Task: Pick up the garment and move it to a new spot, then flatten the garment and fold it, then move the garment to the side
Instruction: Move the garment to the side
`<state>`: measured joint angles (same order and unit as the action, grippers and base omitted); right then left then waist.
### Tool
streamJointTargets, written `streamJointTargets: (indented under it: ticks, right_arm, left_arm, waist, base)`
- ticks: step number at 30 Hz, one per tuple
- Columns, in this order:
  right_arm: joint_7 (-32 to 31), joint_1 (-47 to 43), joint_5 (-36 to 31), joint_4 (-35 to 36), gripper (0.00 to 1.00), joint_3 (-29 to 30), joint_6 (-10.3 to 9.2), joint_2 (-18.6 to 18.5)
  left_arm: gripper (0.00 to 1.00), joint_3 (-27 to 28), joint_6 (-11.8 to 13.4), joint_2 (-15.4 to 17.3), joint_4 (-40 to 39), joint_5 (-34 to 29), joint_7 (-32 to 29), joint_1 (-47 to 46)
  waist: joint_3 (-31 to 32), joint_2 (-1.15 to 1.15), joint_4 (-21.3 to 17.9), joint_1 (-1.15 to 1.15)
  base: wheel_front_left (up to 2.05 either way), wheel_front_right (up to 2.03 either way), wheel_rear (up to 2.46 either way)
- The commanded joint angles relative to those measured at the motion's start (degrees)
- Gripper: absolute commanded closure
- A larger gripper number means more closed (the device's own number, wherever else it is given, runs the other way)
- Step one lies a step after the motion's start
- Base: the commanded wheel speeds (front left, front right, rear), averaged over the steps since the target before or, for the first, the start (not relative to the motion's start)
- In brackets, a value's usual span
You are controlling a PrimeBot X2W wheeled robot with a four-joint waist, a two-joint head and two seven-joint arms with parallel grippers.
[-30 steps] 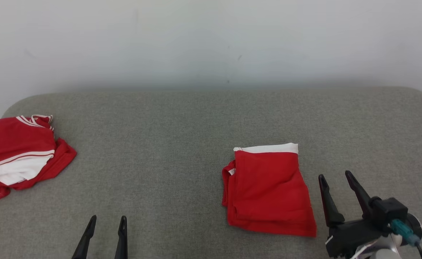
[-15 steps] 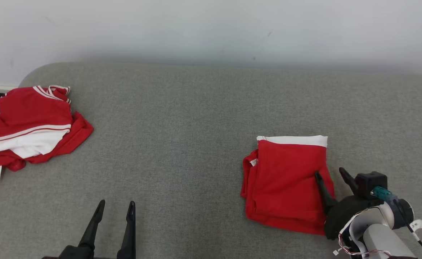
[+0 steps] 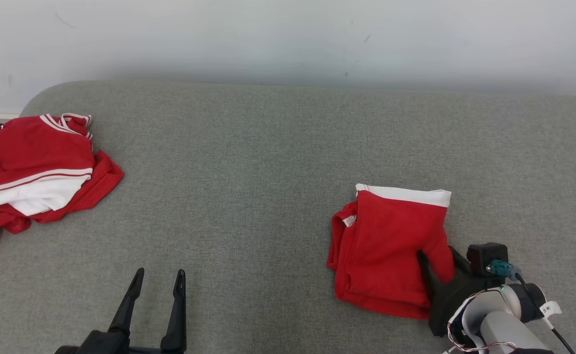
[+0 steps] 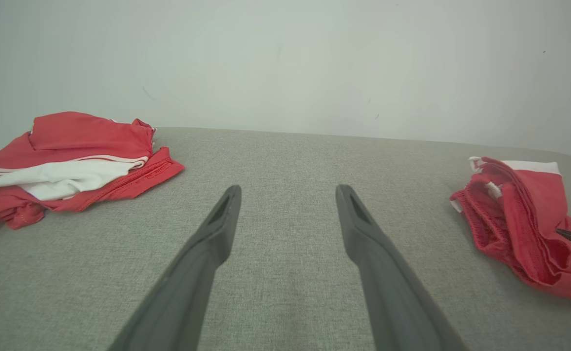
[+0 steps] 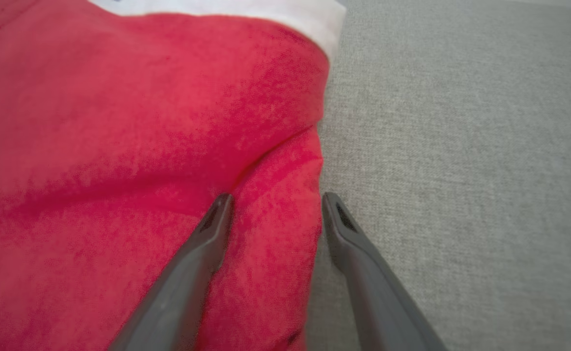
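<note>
Right jaws straddling the folded red garment's edge

Head view: the garment [image 3: 386, 246], a red folded rectangle with a white band along its far side, is lying at the right of the grey tabletop [image 3: 268, 196]. The right gripper [image 3: 439, 260] is reaching into its near right corner, jaws spread, with a flap of red cloth draping between them. The left gripper [image 3: 160, 273] is hovering well apart at lower left, jaws spread, and a heap of red-and-white clothes [image 3: 37, 172] is lying at the far left, partly cut off. Left wrist view: the garment is sitting far right, layered edges showing, cut by the frame. Right wrist view: one jaw is lying over the red cloth, the other over the grey just beside its edge, and the close fabric is blurring.
</note>
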<state>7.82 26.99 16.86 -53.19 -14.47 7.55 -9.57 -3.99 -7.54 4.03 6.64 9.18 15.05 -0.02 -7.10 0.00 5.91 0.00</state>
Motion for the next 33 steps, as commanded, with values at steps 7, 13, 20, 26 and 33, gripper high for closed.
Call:
streamJointTargets:
  ticks: [7,13,20,26,33]
  right_arm:
    - [-0.05,2.93,2.0,-1.56,1.0,-3.69,-0.16,-1.2]
    - [-0.39,9.86,2.36,-0.94,1.0,-5.97,-0.16,-4.52]
    - [-3.31,18.5,1.38,0.64,1.0,-11.34,-0.15,-9.9]
    - [-5.99,25.27,2.48,3.63,1.0,-15.95,-0.15,-15.21]
    - [-7.59,30.94,3.36,6.8,1.0,-19.48,-0.15,-20.11]
  left_arm:
    - [0.0,-0.37,0.1,-0.36,0.0,0.55,0.18,-1.73]
    - [0.0,-1.0,0.11,-0.44,-0.72,1.1,0.18,-3.89]
    - [0.0,-2.12,0.1,0.64,-1.82,1.67,0.18,-7.02]
    - [0.0,-1.93,0.11,2.21,-4.16,1.81,0.18,-9.54]
    - [0.0,-2.64,0.11,5.79,-5.49,1.29,0.18,-11.53]
  waist:
    - [-1.8,0.0,0.2,0.0]
    - [-5.6,0.0,0.33,0.0]
    - [-11.94,0.0,-1.97,0.0]
    - [-17.85,0.0,-6.73,0.0]
    - [-22.49,0.0,-12.08,0.0]
  base:
    - [0.0,0.0,0.0]
    - [0.0,0.0,0.0]
    - [0.0,0.0,0.0]
    - [0.0,0.0,0.0]
    - [0.0,0.0,0.0]
